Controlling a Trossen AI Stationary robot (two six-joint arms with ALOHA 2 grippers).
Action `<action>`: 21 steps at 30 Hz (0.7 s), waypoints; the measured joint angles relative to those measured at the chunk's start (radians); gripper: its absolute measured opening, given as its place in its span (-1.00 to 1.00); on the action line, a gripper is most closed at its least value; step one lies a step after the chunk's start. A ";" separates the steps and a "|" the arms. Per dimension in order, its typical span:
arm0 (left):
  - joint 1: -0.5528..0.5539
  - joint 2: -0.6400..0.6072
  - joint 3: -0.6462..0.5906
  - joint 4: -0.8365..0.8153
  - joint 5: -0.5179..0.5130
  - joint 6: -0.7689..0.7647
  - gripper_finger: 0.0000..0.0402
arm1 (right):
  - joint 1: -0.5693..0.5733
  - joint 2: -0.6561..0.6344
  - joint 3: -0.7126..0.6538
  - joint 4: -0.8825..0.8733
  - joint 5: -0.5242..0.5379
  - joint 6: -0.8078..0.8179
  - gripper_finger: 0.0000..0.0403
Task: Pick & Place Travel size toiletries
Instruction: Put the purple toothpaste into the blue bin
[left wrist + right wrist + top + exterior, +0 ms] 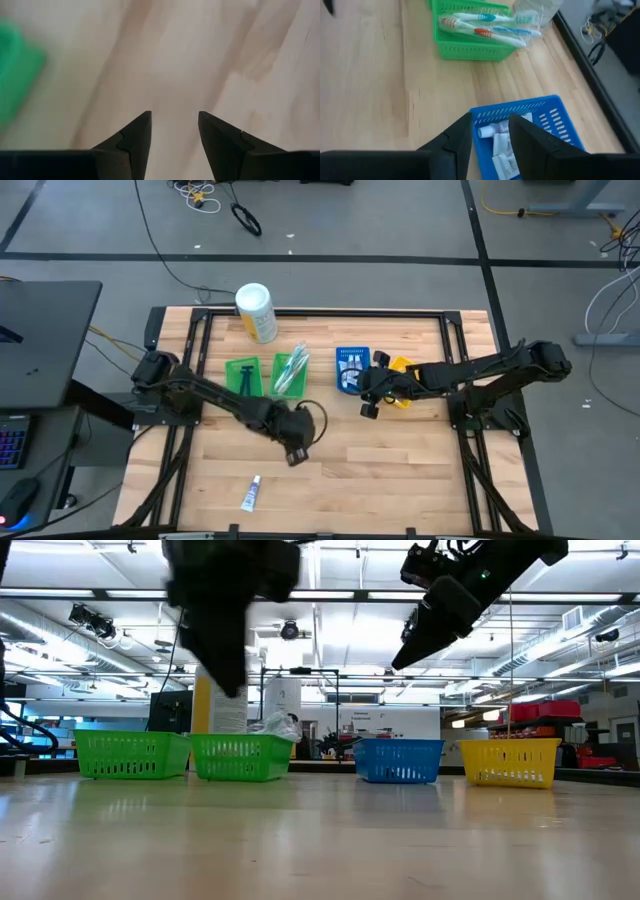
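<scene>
1. Wooden table (400,470) on a grey floor; lit workshop visible beyond in the low view.
2. Along the far half: two green bins, one (243,375) holding a dark object, the other (291,373) loaded with toothbrushes (485,25) whose ends jut past its rim.
3. Further right, a blue bin (352,368) holding small white tubes (501,145); beside it, a yellow bin (401,368) partly hidden under the right arm.
4. White-and-yellow canister (256,312) upright at the far edge, behind the green bins.
5. One white tube with blue marks (251,494) lying alone near the front edge, left of centre.
6. Left gripper (174,131) poised above bare wood mid-table, fingers parted, grasping nothing.
7. Right gripper (491,132) hovering over the near edge of the blue bin, fingers apart, nothing between them.
</scene>
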 joint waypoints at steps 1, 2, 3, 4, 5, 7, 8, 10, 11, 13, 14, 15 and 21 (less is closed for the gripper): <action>-0.020 0.000 0.011 -0.039 0.000 -0.055 -0.15 | 0.000 0.000 0.000 0.005 0.000 -0.015 -0.32; -0.041 0.000 0.018 -0.071 -0.001 -0.113 -0.15 | 0.000 0.000 0.000 0.014 0.000 -0.027 -0.32; -0.062 0.000 0.023 -0.102 0.000 -0.176 -0.15 | 0.000 0.000 0.000 0.026 0.000 -0.041 -0.32; -0.085 0.000 0.026 -0.128 0.000 -0.242 -0.15 | 0.000 0.000 0.000 0.040 0.000 -0.053 -0.32; -0.108 0.000 0.027 -0.146 0.001 -0.306 -0.15 | 0.000 0.000 0.000 0.057 0.000 -0.069 -0.32; -0.153 0.000 0.027 -0.170 0.010 -0.428 -0.15 | 0.000 0.000 0.000 0.095 0.000 -0.105 -0.32; -0.175 0.000 0.027 -0.183 0.015 -0.484 -0.15 | 0.000 0.000 0.000 0.115 0.000 -0.125 -0.32; -0.217 0.000 0.023 -0.189 0.019 -0.595 -0.15 | 0.000 0.000 0.000 0.159 0.000 -0.158 -0.32; -0.238 0.000 0.021 -0.195 0.018 -0.649 -0.15 | 0.000 0.000 0.000 0.182 0.000 -0.174 -0.32; -0.276 0.000 0.021 -0.204 0.007 -0.749 -0.15 | 0.000 0.000 0.000 0.228 -0.001 -0.201 -0.32; -0.296 0.000 0.021 -0.202 -0.007 -0.794 -0.15 | 0.000 0.000 0.000 0.250 -0.001 -0.218 -0.32; -0.313 0.000 0.021 -0.202 -0.020 -0.835 -0.15 | 0.000 0.000 0.000 0.270 -0.001 -0.235 -0.32; -0.412 0.010 0.021 -0.199 -0.089 -1.079 -0.15 | 0.000 0.000 0.000 0.377 -0.001 -0.326 -0.32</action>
